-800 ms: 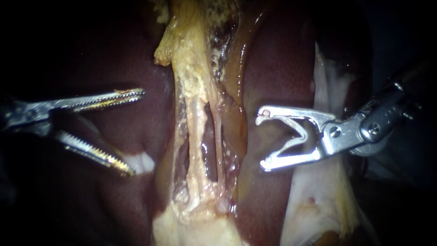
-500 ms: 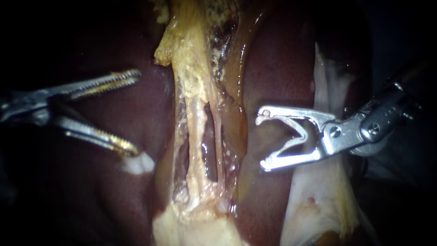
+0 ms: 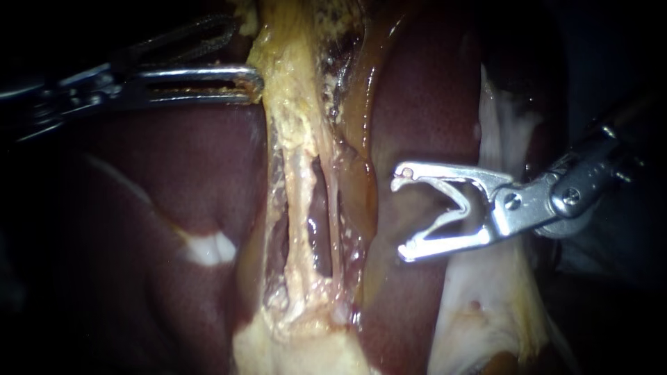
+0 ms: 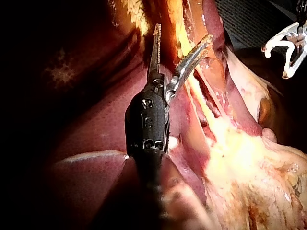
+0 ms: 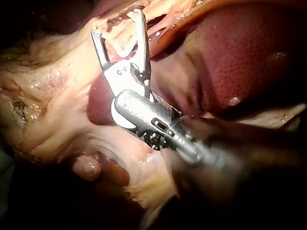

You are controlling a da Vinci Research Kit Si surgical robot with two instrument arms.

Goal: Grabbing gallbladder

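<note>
Endo close on liver (image 3: pixel 431 104); wrist cams share it.

the gallbladder (image 3: pixel 288 69) is a pale yellow, rough-skinned strip running top to bottom through the middle of the endoscope view, between dark red lobes of liver (image 3: pixel 187 153); lower down it thins into stringy strands with gaps.

Desk itself hidden, only darkness round the tissue edges. Base that shows is the liver (image 3: pixel 174 160), dark red and glossy, filling most of the endoscope view, one pale white patch (image 3: pixel 208 248) on its surface left of centre. Lying on it: a yellowish tissue band (image 3: pixel 295 132) running top to bottom down the middle, stringy, with dark slits in its lower half, and a white tissue sheet (image 3: pixel 486 292) draped along the liver's right side.
</note>
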